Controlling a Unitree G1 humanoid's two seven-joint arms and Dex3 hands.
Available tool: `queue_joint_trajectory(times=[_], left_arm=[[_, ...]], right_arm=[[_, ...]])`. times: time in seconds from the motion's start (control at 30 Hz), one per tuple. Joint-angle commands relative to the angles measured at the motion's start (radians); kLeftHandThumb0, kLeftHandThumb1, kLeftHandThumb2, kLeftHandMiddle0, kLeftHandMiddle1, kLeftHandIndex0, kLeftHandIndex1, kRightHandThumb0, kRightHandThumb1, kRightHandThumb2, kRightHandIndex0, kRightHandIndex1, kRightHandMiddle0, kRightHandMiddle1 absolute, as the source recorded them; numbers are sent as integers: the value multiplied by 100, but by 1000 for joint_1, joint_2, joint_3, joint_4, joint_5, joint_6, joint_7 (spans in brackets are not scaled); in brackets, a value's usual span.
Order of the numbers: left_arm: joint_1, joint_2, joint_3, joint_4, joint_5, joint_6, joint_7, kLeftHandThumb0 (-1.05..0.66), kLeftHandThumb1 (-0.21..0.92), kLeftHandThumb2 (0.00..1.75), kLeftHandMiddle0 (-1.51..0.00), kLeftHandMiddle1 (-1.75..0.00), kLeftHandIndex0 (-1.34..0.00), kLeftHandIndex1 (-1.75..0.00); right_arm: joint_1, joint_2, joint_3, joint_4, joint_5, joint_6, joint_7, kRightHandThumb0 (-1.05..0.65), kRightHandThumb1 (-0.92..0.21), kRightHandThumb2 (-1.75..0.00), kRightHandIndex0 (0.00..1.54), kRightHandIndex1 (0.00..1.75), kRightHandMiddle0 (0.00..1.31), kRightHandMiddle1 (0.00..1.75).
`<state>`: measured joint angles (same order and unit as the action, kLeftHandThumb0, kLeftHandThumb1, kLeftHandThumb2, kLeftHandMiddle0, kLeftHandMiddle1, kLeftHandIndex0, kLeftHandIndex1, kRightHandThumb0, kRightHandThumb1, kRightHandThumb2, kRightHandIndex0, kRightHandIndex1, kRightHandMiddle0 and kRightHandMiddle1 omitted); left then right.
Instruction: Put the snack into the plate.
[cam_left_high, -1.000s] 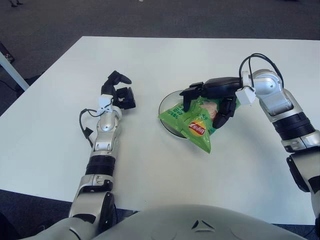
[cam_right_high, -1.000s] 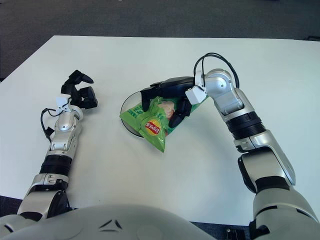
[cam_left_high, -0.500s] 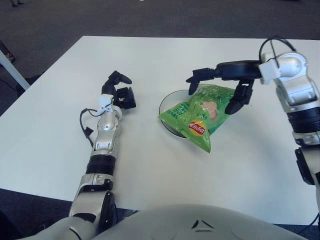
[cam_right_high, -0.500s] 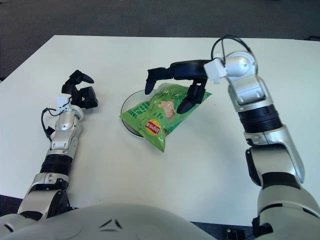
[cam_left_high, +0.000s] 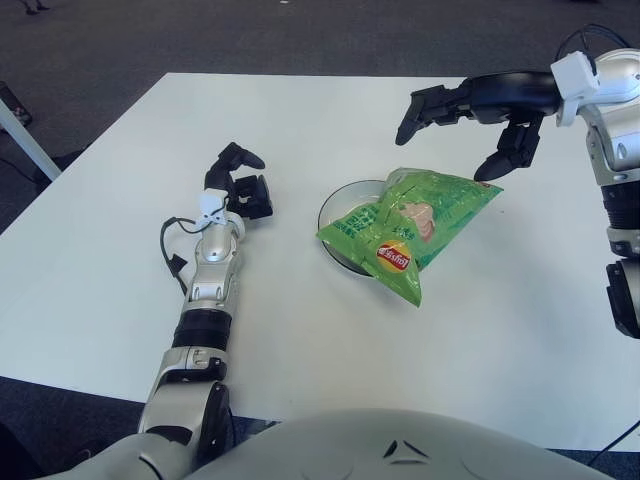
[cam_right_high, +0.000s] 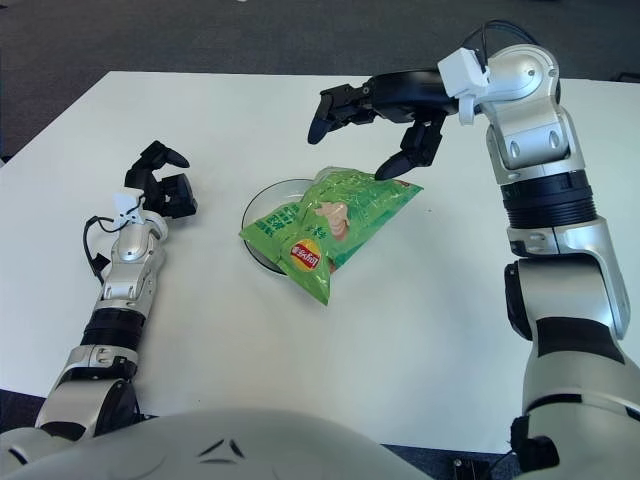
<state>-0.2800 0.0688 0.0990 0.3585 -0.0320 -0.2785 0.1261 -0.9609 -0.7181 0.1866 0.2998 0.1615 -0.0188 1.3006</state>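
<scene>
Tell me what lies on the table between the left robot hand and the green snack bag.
Only bare white table, seen in both eye views. The left robot hand rests apart from the green snack bag, which lies across the clear round plate.

- Both views are taken from the robot's head, looking forward and down over its own chest onto the white table (cam_left_high: 300, 330).
- The scene is seen from close above, with the far table edge and dark floor kept at the top.
- The right eye view is shifted slightly, so the snack bag (cam_right_high: 325, 222) sits further left than in the left eye view.
- The plate (cam_left_high: 340, 205), left hand (cam_left_high: 240, 185) and right hand (cam_right_high: 380, 110) are shared by both.
</scene>
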Motion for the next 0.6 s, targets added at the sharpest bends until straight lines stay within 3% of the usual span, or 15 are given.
queue_joint_trajectory(times=[0.0,0.07,0.2,0.3,0.37,0.4,0.5,0.57], left_arm=[[137,-83,-32,76,-11,-9,-18,-53,21,145,-141,-175,-70,-175],[139,-80,-37,72,-16,-8,-36,-53,21,145,-141,-175,-71,-175],[147,-75,-54,51,-30,6,-81,-51,24,141,-137,-175,-68,-175],[150,-74,-62,42,-28,12,-87,-50,26,139,-135,-175,-66,-175],[153,-75,-69,33,-23,16,-85,-50,27,138,-134,-175,-65,-175],[158,-75,-74,24,-20,18,-83,-50,28,137,-134,-175,-65,-175],[166,-76,-80,7,-16,21,-79,-49,29,135,-133,-175,-64,-175],[166,-74,-80,3,-17,25,-80,-49,29,135,-133,-175,-63,-175]], right_arm=[[-75,25,-14,104,32,43,57,-88,-57,-72,0,36,0,91],[-102,27,-2,116,14,74,62,-90,-61,-68,0,40,0,92],[-198,-11,60,112,-78,213,80,-94,-65,-64,0,52,0,98],[-309,-35,55,71,-65,331,143,-95,-68,-62,0,56,0,98],[-302,-34,20,200,-49,202,181,-95,-70,-61,0,55,0,94],[-257,-58,-19,240,-20,133,214,-95,-72,-59,0,53,0,89],[-184,-136,-110,334,36,8,293,-94,-73,-55,0,46,0,76],[-184,-152,-126,379,43,-30,312,-93,-73,-54,0,43,0,71]])
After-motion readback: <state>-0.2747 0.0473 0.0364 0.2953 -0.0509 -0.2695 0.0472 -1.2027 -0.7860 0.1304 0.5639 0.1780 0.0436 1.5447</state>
